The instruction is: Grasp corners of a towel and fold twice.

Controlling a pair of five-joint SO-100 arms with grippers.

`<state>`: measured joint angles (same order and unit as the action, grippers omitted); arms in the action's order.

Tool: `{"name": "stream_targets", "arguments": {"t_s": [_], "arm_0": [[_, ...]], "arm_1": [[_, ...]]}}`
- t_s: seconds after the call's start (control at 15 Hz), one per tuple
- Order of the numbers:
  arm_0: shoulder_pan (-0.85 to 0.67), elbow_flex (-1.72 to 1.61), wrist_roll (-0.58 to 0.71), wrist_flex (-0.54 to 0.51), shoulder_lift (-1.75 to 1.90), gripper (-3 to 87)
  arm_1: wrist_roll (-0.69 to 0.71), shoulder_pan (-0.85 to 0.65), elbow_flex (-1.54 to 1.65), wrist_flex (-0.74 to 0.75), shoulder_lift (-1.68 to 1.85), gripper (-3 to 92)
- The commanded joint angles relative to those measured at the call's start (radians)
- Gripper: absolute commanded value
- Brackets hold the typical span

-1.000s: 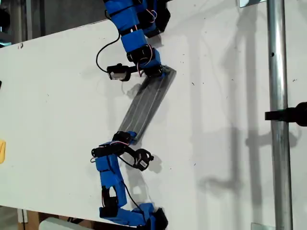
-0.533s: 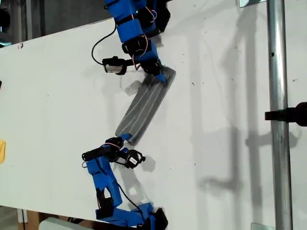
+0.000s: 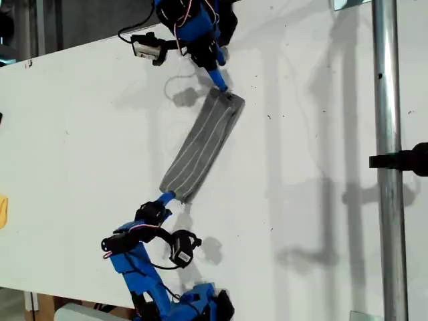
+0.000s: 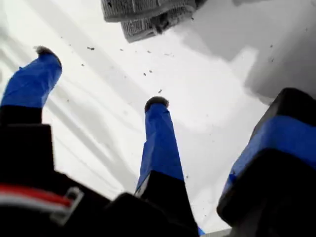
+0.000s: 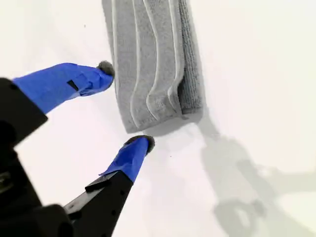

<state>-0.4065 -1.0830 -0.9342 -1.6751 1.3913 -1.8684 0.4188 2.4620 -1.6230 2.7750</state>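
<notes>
My first gripper [image 4: 101,76], a pair of blue-taped fingers with dark fuzzy tips on a black body, has its jaws spread wide with nothing between them. In the exterior view it [image 3: 219,81] points down from a blue segmented arm [image 3: 190,20] folded near the far edge of the white table [image 3: 321,167], black wrist camera [image 3: 148,47] jutting toward that view's left.

My second gripper [image 5: 123,105], built the same, is also parted and grips nothing. In the exterior view it [image 3: 165,198] reaches up from the near edge, forearm [image 3: 137,261] slanted, its camera [image 3: 180,247] hanging toward that view's right.
</notes>
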Motion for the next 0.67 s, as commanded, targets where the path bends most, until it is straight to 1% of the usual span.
{"name": "stream_targets", "arguments": {"t_s": [0.0, 0.07, 0.13, 0.27, 0.33, 0.47, 0.6], "arm_0": [[0.089, -0.097, -0.031, -0.008, 0.270, 20.0], [0.135, -0.179, -0.069, -0.005, 0.371, 19.8], [0.189, -0.258, -0.120, -0.002, 0.453, 19.8], [0.308, -0.374, -0.210, 0.002, 0.534, 19.1], [0.367, -0.417, -0.258, 0.000, 0.538, 19.5], [0.457, -0.488, -0.341, 0.011, 0.529, 19.9], [0.500, -0.528, -0.394, 0.020, 0.523, 19.9]], "arm_1": [[-0.262, 0.202, -0.084, -0.046, -0.069, 40.5], [-0.405, 0.331, -0.163, -0.080, -0.153, 42.3], [-0.483, 0.385, -0.275, -0.098, -0.290, 43.7], [-0.534, 0.391, -0.477, -0.103, -0.523, 46.1], [-0.551, 0.382, -0.528, -0.092, -0.589, 46.6], [-0.551, 0.334, -0.483, -0.017, -0.629, 47.5], [-0.512, 0.250, -0.324, 0.124, -0.607, 47.6]]}}
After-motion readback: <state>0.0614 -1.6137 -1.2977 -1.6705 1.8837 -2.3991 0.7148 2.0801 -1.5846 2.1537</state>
